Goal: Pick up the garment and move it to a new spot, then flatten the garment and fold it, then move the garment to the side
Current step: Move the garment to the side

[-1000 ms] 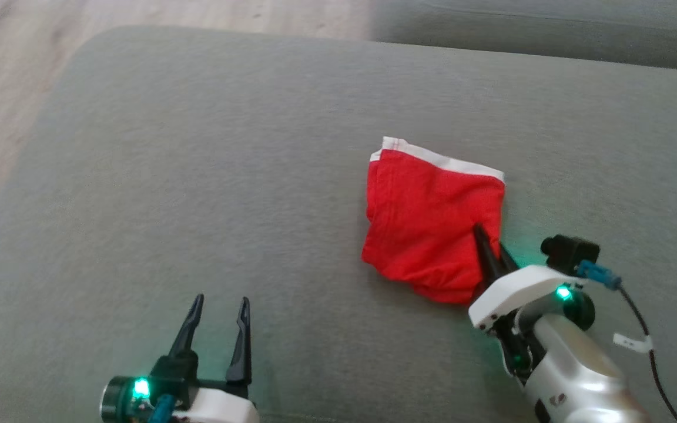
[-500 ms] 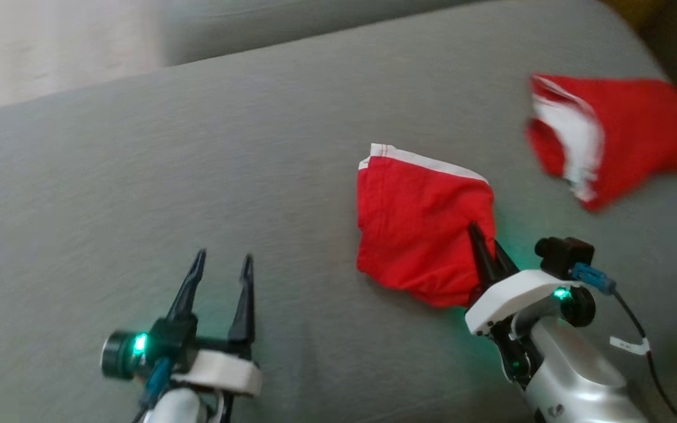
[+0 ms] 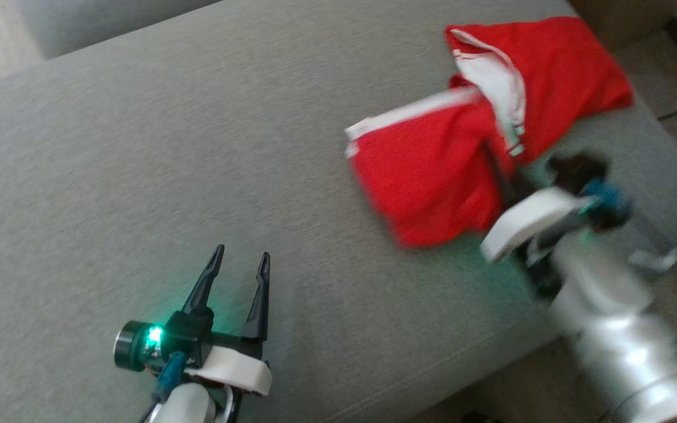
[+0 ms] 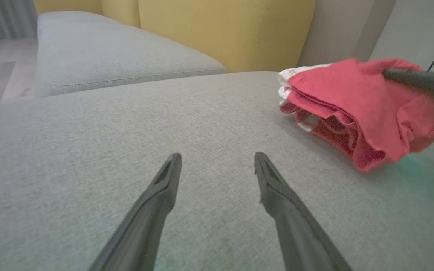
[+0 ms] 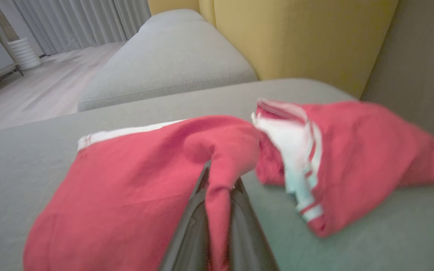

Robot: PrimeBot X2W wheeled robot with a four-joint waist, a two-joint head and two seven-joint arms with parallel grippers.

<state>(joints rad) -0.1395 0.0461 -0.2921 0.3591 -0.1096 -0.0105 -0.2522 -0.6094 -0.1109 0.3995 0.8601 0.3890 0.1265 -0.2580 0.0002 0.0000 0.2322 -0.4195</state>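
Right gripper [image 5: 219, 188] is clamped tight on a raised fold of the red garment [image 3: 426, 170], with cloth pinched between its dark fingers. Left gripper [image 3: 241, 254] hovers spread wide and empty near the near edge of the grey sofa cushion [image 3: 138, 147].

A second ago the garment lay flat. Since then the head camera has swung and the gripped corner has bunched upward. A second red garment [image 3: 556, 76] with white trim has also come into view at the cushion's far right corner, just beside the held one; whether they touch I cannot tell.

Behind the cushion stands a yellow backrest [image 4: 220, 30], and beyond lie another grey cushion [image 5: 171, 60], a pale wood floor [image 5: 43, 94] and grey curtains [image 5: 77, 19]. A white ribbed pot [image 5: 23, 54] stands by the curtains, a brown plant trunk rising from it.
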